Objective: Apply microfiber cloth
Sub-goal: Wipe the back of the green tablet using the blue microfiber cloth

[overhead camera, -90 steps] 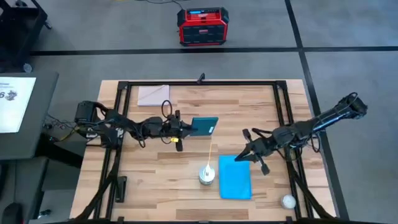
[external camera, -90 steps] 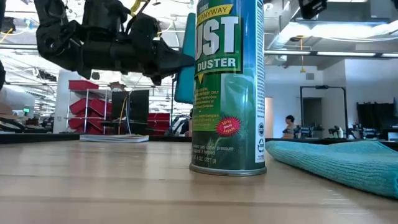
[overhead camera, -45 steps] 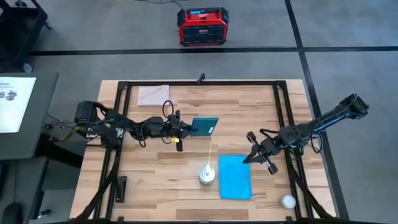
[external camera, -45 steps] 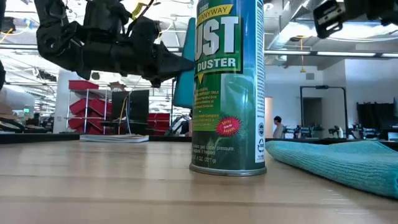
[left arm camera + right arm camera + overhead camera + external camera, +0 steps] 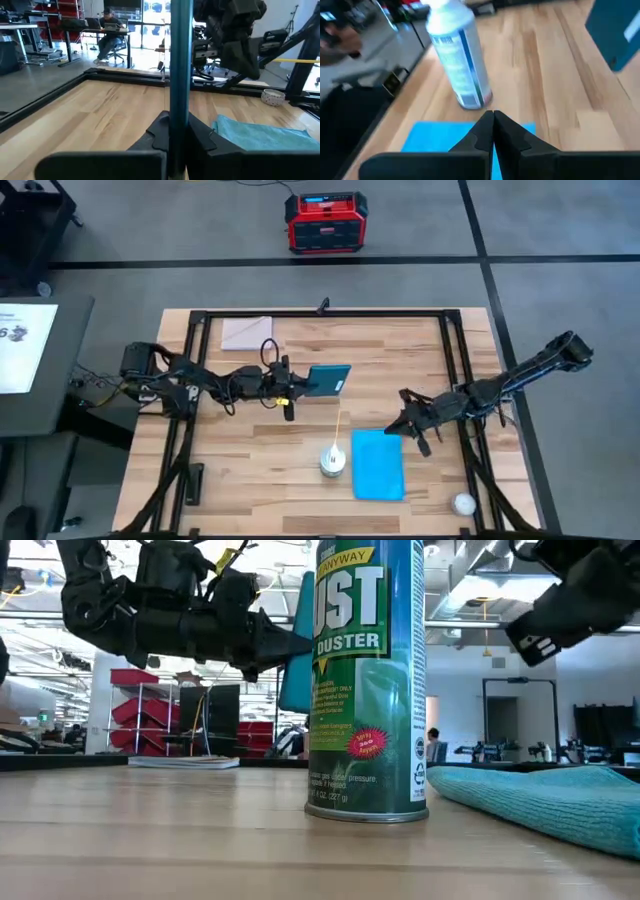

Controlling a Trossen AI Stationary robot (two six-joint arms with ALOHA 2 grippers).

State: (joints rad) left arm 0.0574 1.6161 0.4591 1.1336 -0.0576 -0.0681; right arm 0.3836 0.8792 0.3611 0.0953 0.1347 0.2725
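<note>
The microfiber cloth, bright sky-blue and rectangular, lies flat on the bench, just beside the duster can.

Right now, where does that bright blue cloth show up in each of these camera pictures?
High view: the microfiber cloth lies flat, low and right of centre.
Low view: lower right edge.
Left wrist view: lower right, on the wood.
Right wrist view: along the bottom.
Shared landmark: the duster can stands beside it.
</note>
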